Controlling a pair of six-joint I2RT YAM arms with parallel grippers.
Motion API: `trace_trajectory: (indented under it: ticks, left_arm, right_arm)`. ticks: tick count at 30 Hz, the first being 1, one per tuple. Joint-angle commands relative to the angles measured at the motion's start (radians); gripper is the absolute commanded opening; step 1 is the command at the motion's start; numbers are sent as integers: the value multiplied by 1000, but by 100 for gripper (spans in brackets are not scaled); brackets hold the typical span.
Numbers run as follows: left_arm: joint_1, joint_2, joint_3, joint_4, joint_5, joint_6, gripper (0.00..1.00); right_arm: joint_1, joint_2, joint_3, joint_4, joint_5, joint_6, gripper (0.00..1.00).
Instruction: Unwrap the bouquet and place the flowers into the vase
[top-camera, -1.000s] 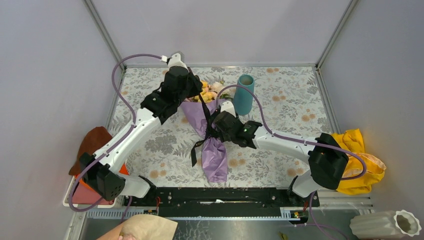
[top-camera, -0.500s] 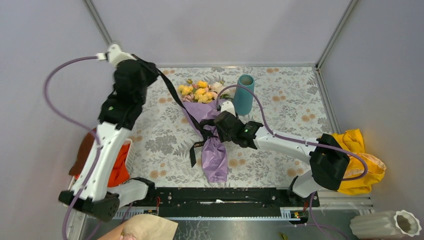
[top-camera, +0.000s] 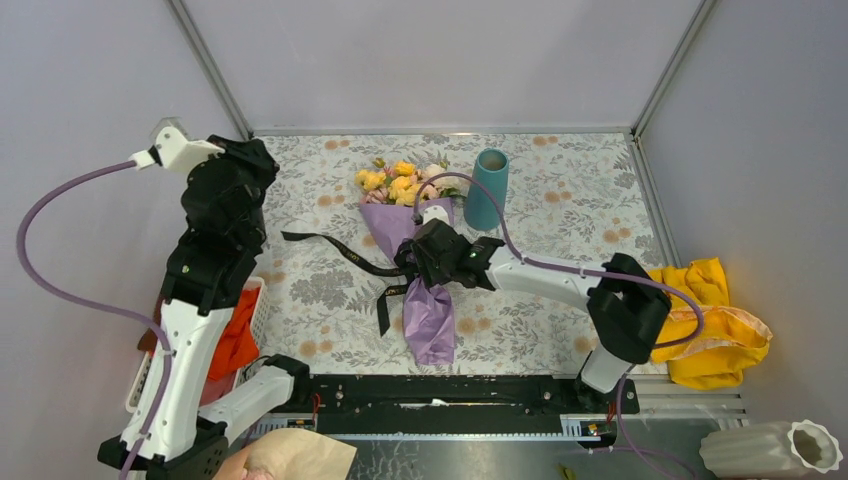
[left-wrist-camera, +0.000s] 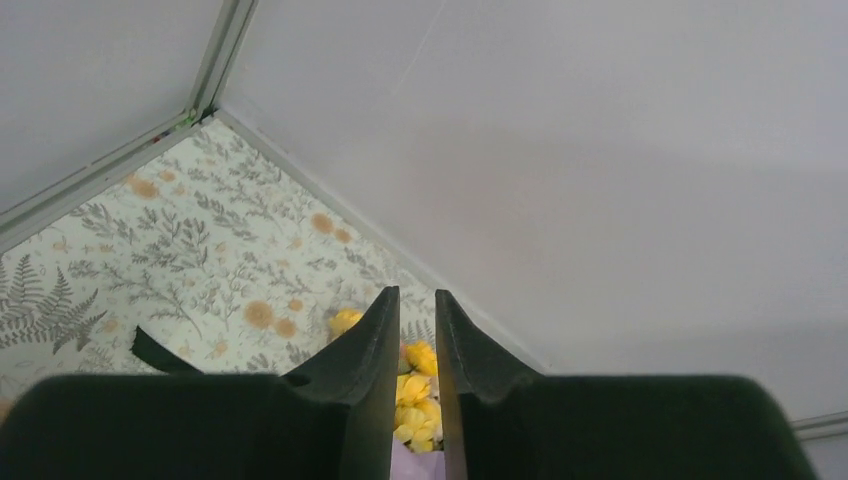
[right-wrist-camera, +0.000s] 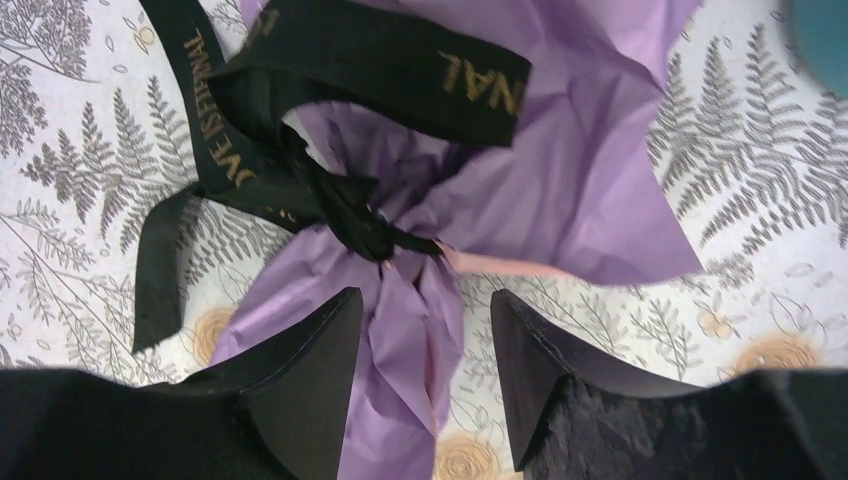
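Right gripper (right-wrist-camera: 422, 300) is part open, jaws astride the bouquet's (top-camera: 428, 310) pinched paper neck, on the side of the ribbon knot (right-wrist-camera: 365, 235) away from the vase (top-camera: 487, 190). Tablecloth shows between the paper and one finger, so I read it as straddling or pinning, not a real clamp. Left gripper (left-wrist-camera: 412, 300) is cracked to a thin slit with nothing in it, up in the air and well apart from the vase on the left-arm side. One tail of the black ribbon (top-camera: 330, 245) lies loose on the table, running away from the vase toward the left arm, with no gripper on it. The knot looks tied and the paper not yet opened. The bouquet lies flat with the flowers (top-camera: 395, 182) just beside the vase and the paper tail pointing away from it toward the arm bases. The vase is upright with no stems in it. Risks: the knot is cinched, so a pull on a tail with this loose hold could drag the whole bouquet instead of freeing the ribbon. The blooms sit so close to the vase that any swing or slide that way could knock it, and it's tall and narrow, so likely tippy. The right arm's cable (top-camera: 450, 180) loops over the blooms next to the vase and could snag. The flat tail is a thin target to regrasp, and the crinkled paper may tear if yanked.
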Motion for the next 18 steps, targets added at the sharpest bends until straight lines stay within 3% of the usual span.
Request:
trace_trajectory:
  ticks: [1,7,8,11,13,18]
  left_arm:
    - [1,32,-48,-16,58,0,26]
    - [1,67,-163,-9,224,-39,26]
    - [1,77,-191,-5,255,-42,26]
    - [1,117,-282,4,345,-44,26]
    - [1,144,-344,36,428,-24,26]
    - [-25,196,-496,148,602,5,28]
  right_arm:
    - [-7,86,116,35,-60,-19,57]
    - [-7,199,209,20,13,-73,51]
    - [-7,214,221,18,23,-81,45]
    - [-7,246,241,9,34,-88,14]
    - [-7,253,246,-1,32,-85,0]
    - [-7,181,193,43,32,-71,0]
